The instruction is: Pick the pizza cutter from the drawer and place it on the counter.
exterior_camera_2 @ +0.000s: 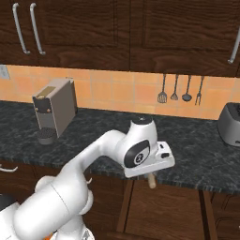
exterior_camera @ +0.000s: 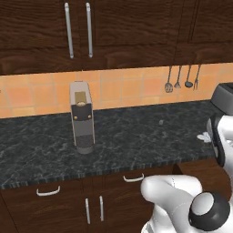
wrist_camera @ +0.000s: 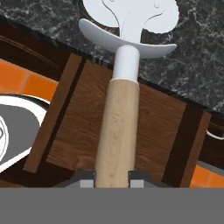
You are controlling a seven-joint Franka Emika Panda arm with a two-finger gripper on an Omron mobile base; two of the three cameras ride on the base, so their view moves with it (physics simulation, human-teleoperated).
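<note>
In the hand view, my gripper (wrist_camera: 112,179) is shut on the pizza cutter (wrist_camera: 116,127), clamping the lower end of its tan wooden handle. The whitish wheel (wrist_camera: 131,13) points away from the hand and reaches over the edge of the black marbled counter (wrist_camera: 192,78). The open dark wooden drawer (wrist_camera: 70,127) lies below the handle. From the right base view, the hand (exterior_camera_2: 157,159) hangs at the counter's (exterior_camera_2: 197,150) front edge, and the handle end (exterior_camera_2: 151,180) pokes out beneath it. A bit of the white wheel (exterior_camera: 203,136) shows beside the arm in the left base view.
A coffee machine (exterior_camera: 82,118) (exterior_camera_2: 55,110) stands on the counter to the left. A grey toaster (exterior_camera_2: 230,123) sits at the far right. Dark utensils (exterior_camera_2: 180,89) hang on the orange tiled wall. Upper cabinets (exterior_camera_2: 140,28) hang above. Orange floor (wrist_camera: 26,81) shows beside the drawer.
</note>
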